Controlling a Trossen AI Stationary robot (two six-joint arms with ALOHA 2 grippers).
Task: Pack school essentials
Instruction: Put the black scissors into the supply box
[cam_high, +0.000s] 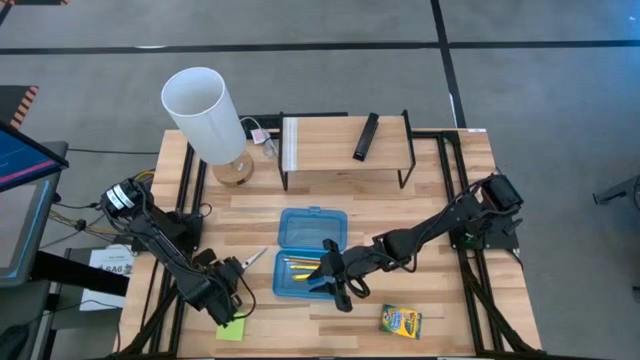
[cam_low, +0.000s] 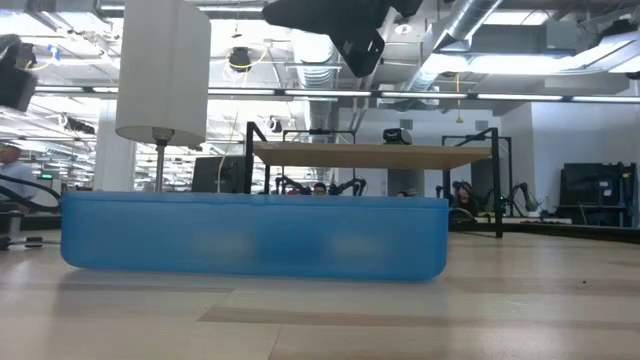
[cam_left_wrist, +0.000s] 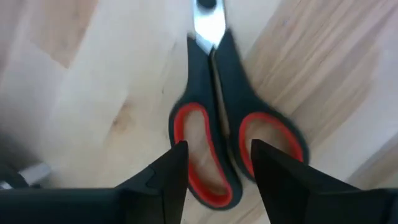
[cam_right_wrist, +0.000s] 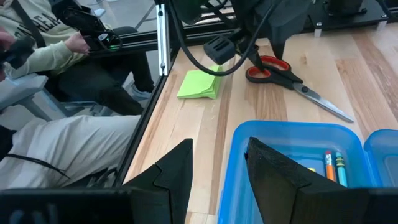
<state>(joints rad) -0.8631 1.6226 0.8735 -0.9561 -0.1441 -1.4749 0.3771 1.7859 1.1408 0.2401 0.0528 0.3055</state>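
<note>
The scissors (cam_left_wrist: 214, 124) have black handles with red-orange inner rims and lie flat on the table left of the open blue case (cam_high: 310, 250). My left gripper (cam_left_wrist: 217, 165) is open just above their handle loops, also seen in the high view (cam_high: 228, 278). My right gripper (cam_right_wrist: 217, 162) is open and hovers over the case's near half, well above it in the low view (cam_low: 345, 35). Pencils (cam_right_wrist: 333, 165) lie inside the case. The lime-green sticky-note pad (cam_high: 230, 328) and the crayon box (cam_high: 400, 321) rest flat near the table's near edge. My left gripper's open fingers (cam_left_wrist: 174, 165) come down from above over the scissors' two handle loops (cam_left_wrist: 205, 149), one tip over each loop. Whether they touch the handles, I cannot tell. The scissors lie flat on the table.
A white-shaded lamp (cam_high: 205, 110) stands at the far left. A wooden shelf on black legs (cam_high: 345, 140) at the far side carries a black remote (cam_high: 366, 137). A seated person (cam_right_wrist: 56, 93) is beyond the table's left edge. Bare wood lies between the case and the crayon box.
</note>
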